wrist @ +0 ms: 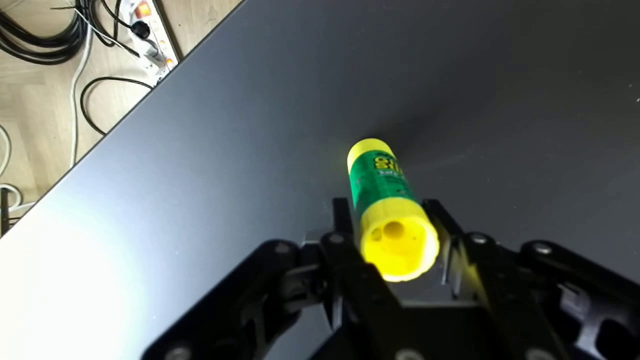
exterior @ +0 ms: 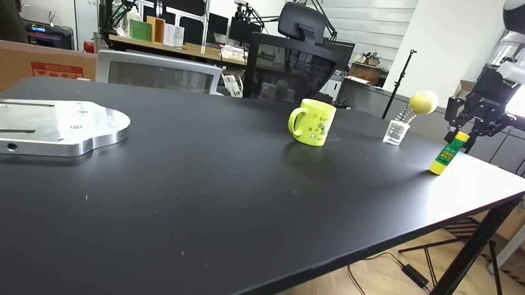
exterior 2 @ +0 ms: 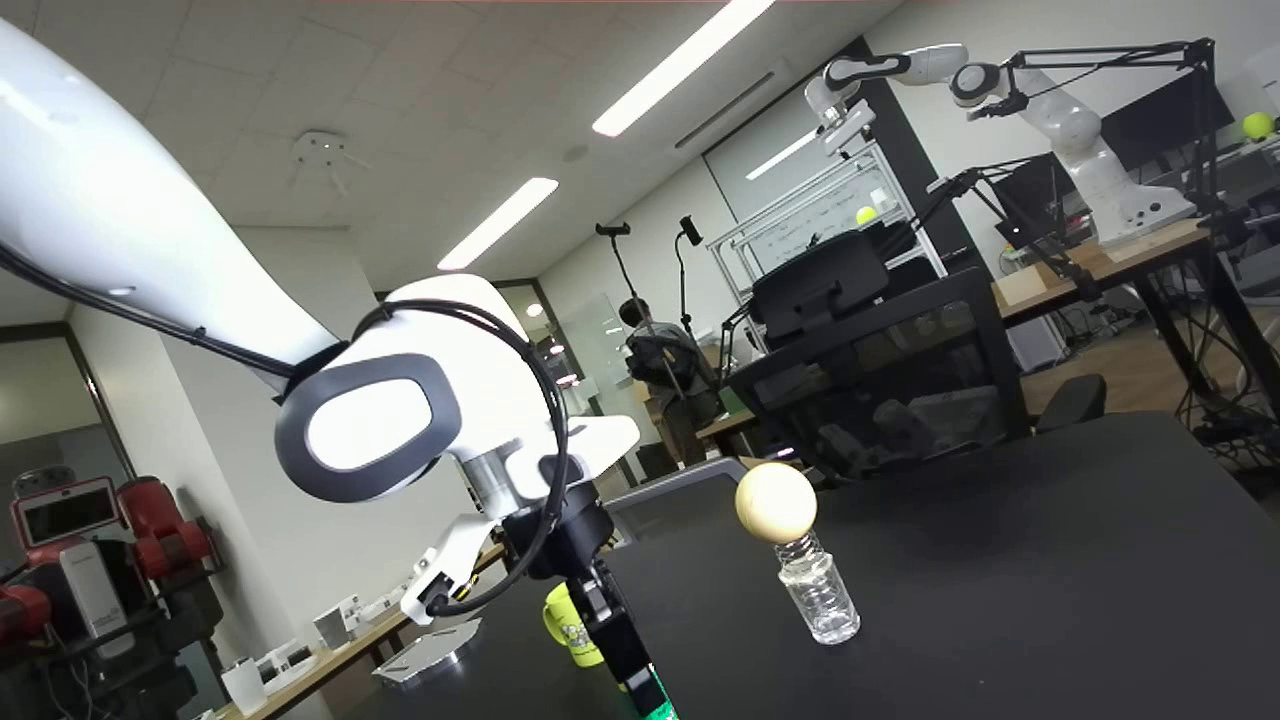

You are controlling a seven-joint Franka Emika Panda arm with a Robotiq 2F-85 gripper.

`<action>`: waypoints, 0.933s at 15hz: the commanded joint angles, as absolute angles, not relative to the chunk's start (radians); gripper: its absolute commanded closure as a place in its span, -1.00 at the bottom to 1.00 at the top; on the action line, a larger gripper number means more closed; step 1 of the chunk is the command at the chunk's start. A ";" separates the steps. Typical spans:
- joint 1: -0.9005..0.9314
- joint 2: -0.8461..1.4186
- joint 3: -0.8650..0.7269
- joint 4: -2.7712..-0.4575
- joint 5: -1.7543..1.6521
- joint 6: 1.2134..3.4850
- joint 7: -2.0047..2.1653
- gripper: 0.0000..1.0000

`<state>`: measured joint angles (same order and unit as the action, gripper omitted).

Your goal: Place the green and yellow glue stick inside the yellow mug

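The green and yellow glue stick is upright near the table's right end in an exterior view. Only a bit of its green body shows at the bottom edge of an exterior view. My gripper has its fingers on both sides of the stick's upper part. In the wrist view the gripper is closing around the glue stick, the yellow end facing the camera. Its lower end touches the table. The yellow mug stands upright on the table, away from the gripper; it also shows partly hidden behind the gripper.
A small clear cup with a yellow ball on top stands between mug and gripper, also seen in an exterior view. A silver metal plate lies at the far end. The table edge is close to the stick.
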<state>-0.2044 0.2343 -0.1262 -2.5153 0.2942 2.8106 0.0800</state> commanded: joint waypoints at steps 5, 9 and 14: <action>-0.221 0.126 -0.128 -2.558 0.301 2.724 0.043 0.82; -0.226 -0.015 -0.177 -2.606 0.253 2.633 0.027 0.82; -0.277 -0.162 -0.256 -2.635 0.109 2.517 0.028 0.82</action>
<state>-0.2438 -0.0536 -0.2202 -2.5913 0.1838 2.5720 0.0320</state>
